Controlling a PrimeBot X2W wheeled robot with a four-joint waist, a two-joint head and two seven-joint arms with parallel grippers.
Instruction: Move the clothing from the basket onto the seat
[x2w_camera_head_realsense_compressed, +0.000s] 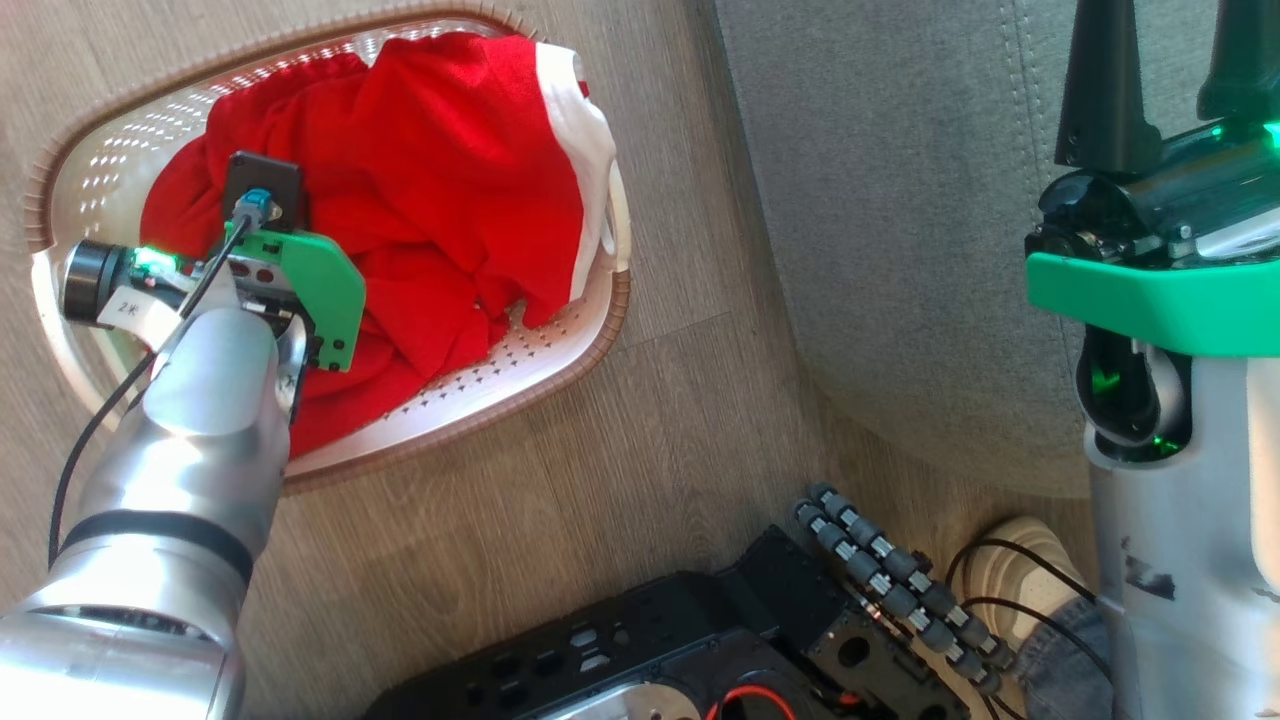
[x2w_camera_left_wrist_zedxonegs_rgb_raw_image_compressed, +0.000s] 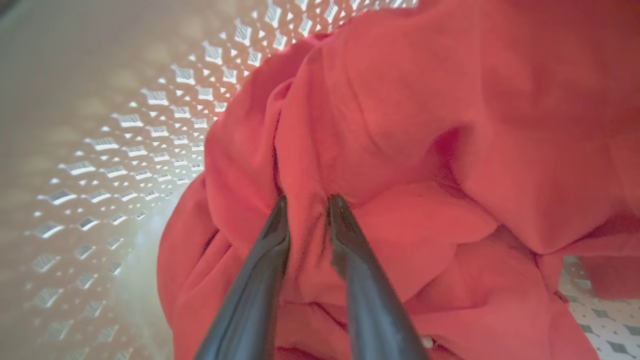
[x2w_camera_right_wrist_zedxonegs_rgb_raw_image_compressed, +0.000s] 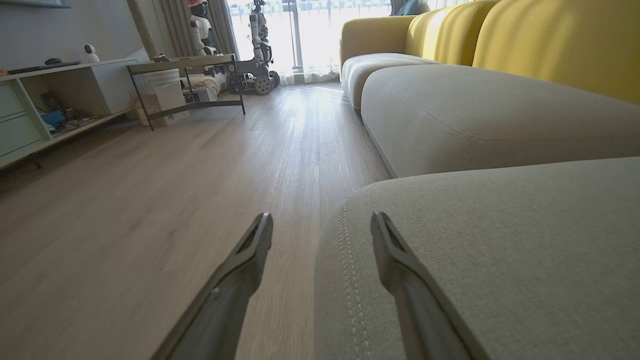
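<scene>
The cream perforated basket (x2w_camera_head_realsense_compressed: 560, 370) with its brown braided rim stands on the wood floor at the upper left. Red clothing (x2w_camera_head_realsense_compressed: 450, 180) with a white band (x2w_camera_head_realsense_compressed: 572, 110) is heaped inside it. My left arm's wrist (x2w_camera_head_realsense_compressed: 290, 290) reaches down into the basket over the heap. In the left wrist view my left gripper (x2w_camera_left_wrist_zedxonegs_rgb_raw_image_compressed: 306, 201) is closing on a raised fold of the red clothing (x2w_camera_left_wrist_zedxonegs_rgb_raw_image_compressed: 400, 150), beside the basket wall (x2w_camera_left_wrist_zedxonegs_rgb_raw_image_compressed: 125, 150). My right gripper (x2w_camera_head_realsense_compressed: 1170, 90) stands open over the grey seat (x2w_camera_head_realsense_compressed: 900, 200), nothing between its fingers (x2w_camera_right_wrist_zedxonegs_rgb_raw_image_compressed: 252, 250); the seat's stitched edge (x2w_camera_right_wrist_zedxonegs_rgb_raw_image_compressed: 500, 240) lies under it.
My black base (x2w_camera_head_realsense_compressed: 700, 640) with a ribbed wheel (x2w_camera_head_realsense_compressed: 900, 580) is at the bottom centre. A person's pale shoe (x2w_camera_head_realsense_compressed: 1020, 580) stands beside it. Bare wood floor (x2w_camera_head_realsense_compressed: 640, 440) separates basket and seat. Yellow backrests (x2w_camera_right_wrist_zedxonegs_rgb_raw_image_compressed: 550, 40), a low shelf (x2w_camera_right_wrist_zedxonegs_rgb_raw_image_compressed: 60, 100) and a metal table (x2w_camera_right_wrist_zedxonegs_rgb_raw_image_compressed: 185, 65) lie farther off.
</scene>
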